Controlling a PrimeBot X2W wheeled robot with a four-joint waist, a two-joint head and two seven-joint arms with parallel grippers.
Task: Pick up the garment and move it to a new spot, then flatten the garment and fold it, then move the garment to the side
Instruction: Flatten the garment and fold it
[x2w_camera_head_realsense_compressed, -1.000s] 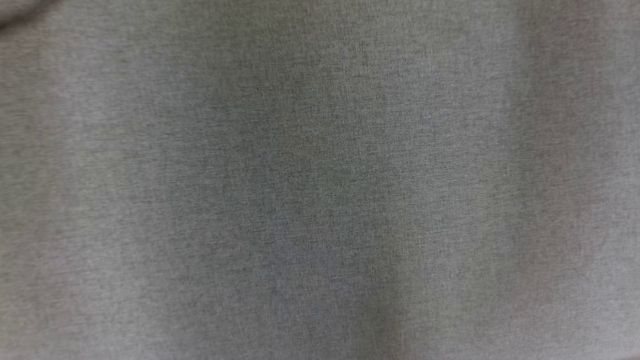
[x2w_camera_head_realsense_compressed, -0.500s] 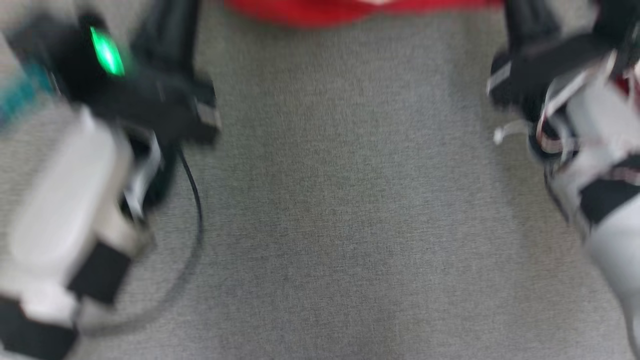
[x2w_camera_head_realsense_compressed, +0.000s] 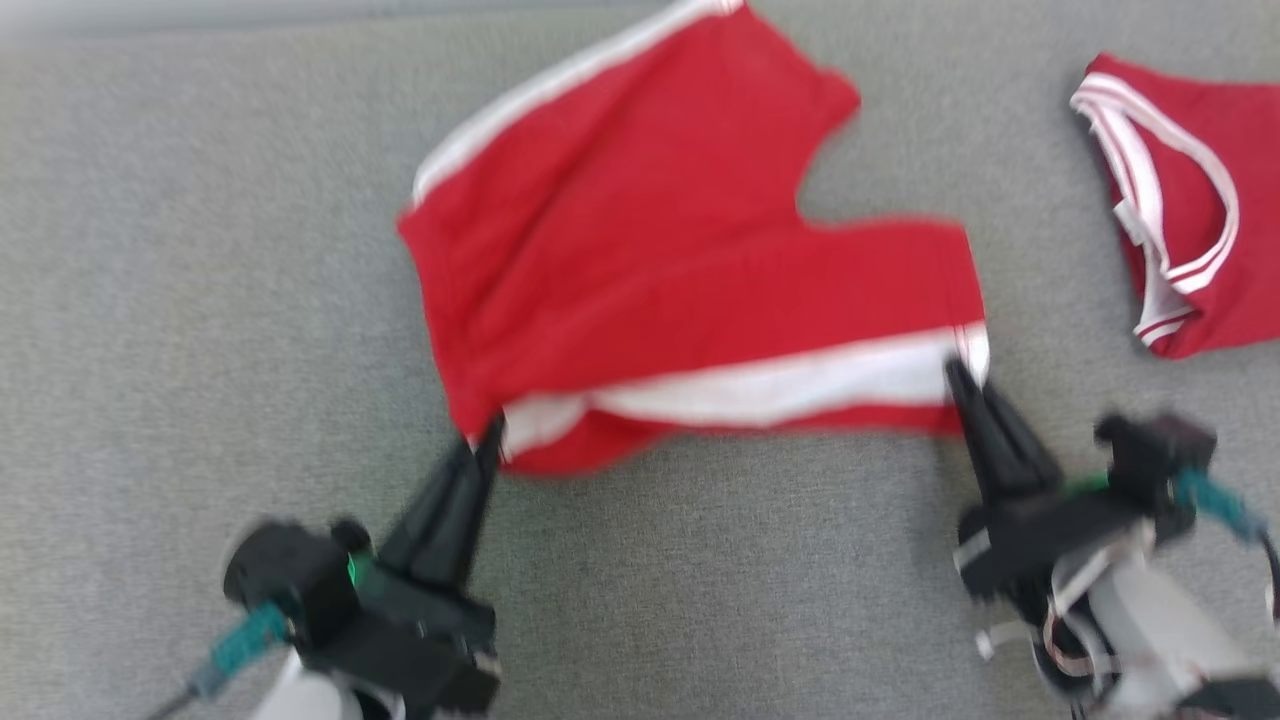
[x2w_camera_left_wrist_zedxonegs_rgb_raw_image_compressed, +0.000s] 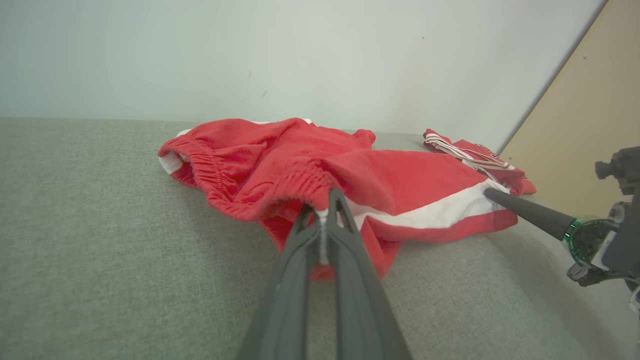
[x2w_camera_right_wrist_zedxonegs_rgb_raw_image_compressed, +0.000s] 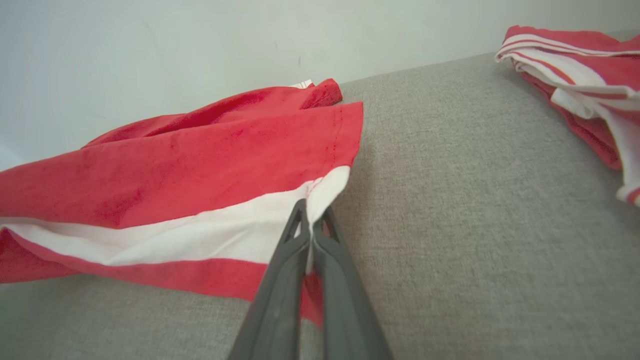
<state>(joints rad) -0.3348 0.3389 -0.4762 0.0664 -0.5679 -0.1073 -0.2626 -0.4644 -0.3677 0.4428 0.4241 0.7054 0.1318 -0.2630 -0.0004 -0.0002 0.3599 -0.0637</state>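
Red shorts with white side stripes (x2w_camera_head_realsense_compressed: 660, 260) lie spread on the grey fabric surface (x2w_camera_head_realsense_compressed: 200, 250). My left gripper (x2w_camera_head_realsense_compressed: 490, 432) is shut on the near left corner, at the elastic waistband (x2w_camera_left_wrist_zedxonegs_rgb_raw_image_compressed: 280, 192). My right gripper (x2w_camera_head_realsense_compressed: 962, 375) is shut on the near right corner, pinching the white stripe at the leg hem (x2w_camera_right_wrist_zedxonegs_rgb_raw_image_compressed: 325, 192). In the left wrist view the gripper (x2w_camera_left_wrist_zedxonegs_rgb_raw_image_compressed: 324, 202) holds bunched red cloth, and the right gripper's dark finger (x2w_camera_left_wrist_zedxonegs_rgb_raw_image_compressed: 530, 214) reaches the stripe. The near edge of the shorts (x2w_camera_right_wrist_zedxonegs_rgb_raw_image_compressed: 175, 165) is lifted slightly between both grippers (x2w_camera_right_wrist_zedxonegs_rgb_raw_image_compressed: 312, 216).
A second red garment with white trim (x2w_camera_head_realsense_compressed: 1190, 200) lies folded at the far right of the surface (x2w_camera_right_wrist_zedxonegs_rgb_raw_image_compressed: 575, 65). A pale wall (x2w_camera_left_wrist_zedxonegs_rgb_raw_image_compressed: 300, 55) stands behind the surface, and a tan panel (x2w_camera_left_wrist_zedxonegs_rgb_raw_image_compressed: 585, 110) rises to the right.
The head camera has swung up from bare grey fabric, so the shorts and both grippers have come into view. Whether the shorts themselves moved cannot be told.
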